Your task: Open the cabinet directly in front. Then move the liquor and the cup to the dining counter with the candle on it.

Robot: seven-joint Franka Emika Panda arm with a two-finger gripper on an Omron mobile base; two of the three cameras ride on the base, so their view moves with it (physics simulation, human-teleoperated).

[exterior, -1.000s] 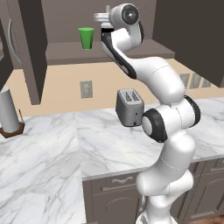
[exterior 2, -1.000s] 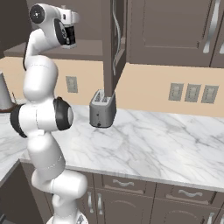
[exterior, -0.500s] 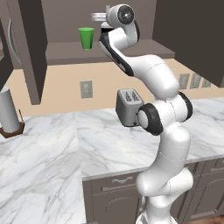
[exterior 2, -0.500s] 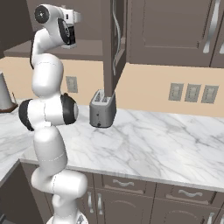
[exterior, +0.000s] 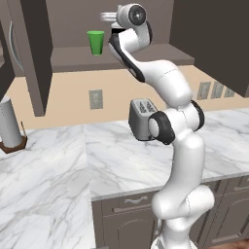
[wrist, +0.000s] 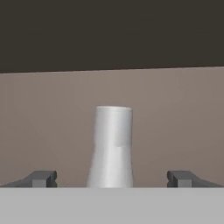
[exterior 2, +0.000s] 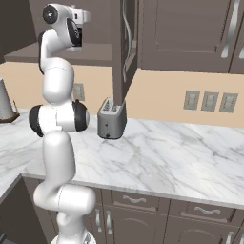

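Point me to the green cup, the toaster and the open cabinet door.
cup (exterior: pixel 96 43), left base view, middle of its green side wall.
toaster (exterior 2: pixel 112 120), right base view, front face of its grey body.
cabinet door (exterior 2: pixel 122 47), right base view, edge-on panel beside its silver handle.

Home kitchen, rendered sim.
Marble worktop (exterior: pixel 58 175) w/ grey veins runs in an L, grey drawer fronts (exterior 2: pixel 200 211) w/ silver pulls below. Dark wall cabinet (exterior: pixel 39 53) above, doors swung open, green cup (exterior: pixel 96 42) on its shelf; more cabinet doors (exterior 2: pixel 190 33) w/ long silver handles to the right. Toaster (exterior 2: pixel 111 119) sits on the worktop by the beige wall, outlets (exterior 2: pixel 209 101) & a switch plate (exterior: pixel 96 99) behind. Paper towel roll (exterior: pixel 9 121) on a wood stand at far left.
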